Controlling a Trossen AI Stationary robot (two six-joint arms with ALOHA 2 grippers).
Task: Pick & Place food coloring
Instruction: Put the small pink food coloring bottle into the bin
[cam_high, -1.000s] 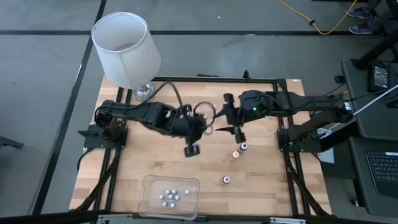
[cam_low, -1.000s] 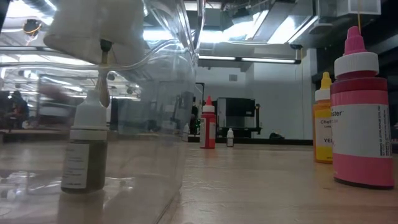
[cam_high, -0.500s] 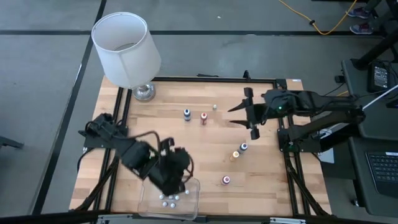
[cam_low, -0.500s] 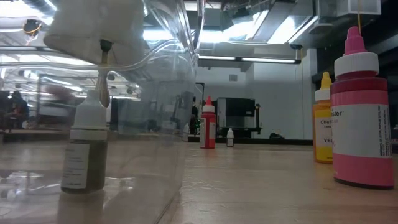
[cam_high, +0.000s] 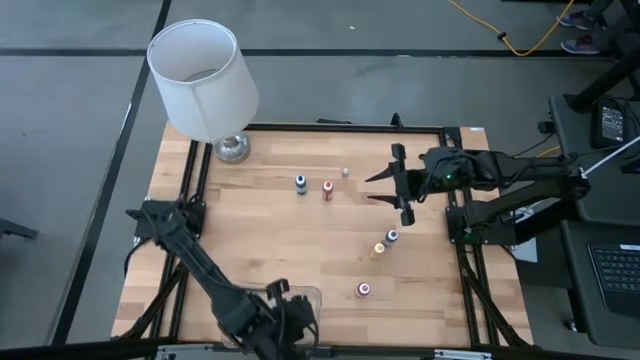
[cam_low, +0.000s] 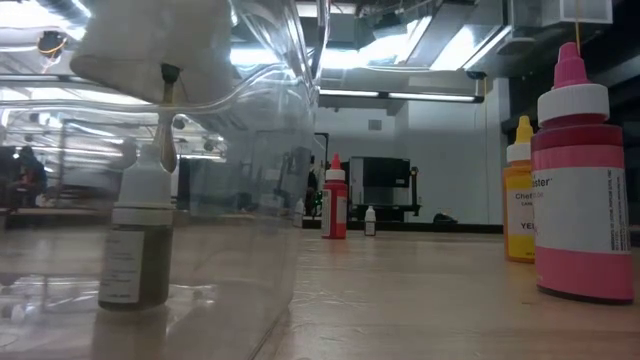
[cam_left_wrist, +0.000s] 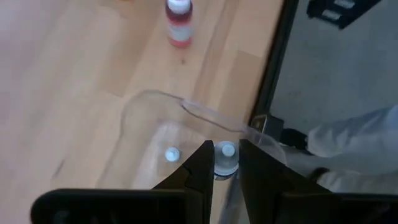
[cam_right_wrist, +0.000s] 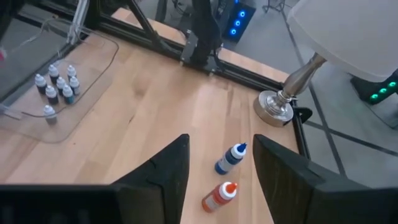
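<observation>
Now the left arm has swung further toward the near edge of the counter (cam_high: 260, 230) than half a second ago: its left hand (cam_left_wrist: 222, 163) has gone from above the clear tray (cam_high: 312, 296) to the tray's near rim. The right arm has stayed in place, high at the right side.

Seen from the left wrist, the left hand's two dark fingers (cam_left_wrist: 200, 171) stand close together with a tiny bottle (cam_left_wrist: 226, 157), white cap up, between them, so the hand appears to be closed narrowly on this food coloring bottle. It sits at the tray's clear wall; whether it is just inside or at the rim cannot be told. A second white cap (cam_left_wrist: 172, 154) lies in the tray just beside it, and a pink bottle (cam_left_wrist: 179, 23) stands farther off on the wood.

The right hand (cam_right_wrist: 219, 169) hangs with its fingers spread apart and nothing between them. Below it on the counter stand a blue bottle (cam_right_wrist: 231, 158) and a red bottle (cam_right_wrist: 220, 195), close together, near the lamp (cam_high: 204, 82) base. Two more bottles, an orange bottle (cam_high: 379, 250) and a dark bottle (cam_high: 392, 237), stand toward the right side.
</observation>
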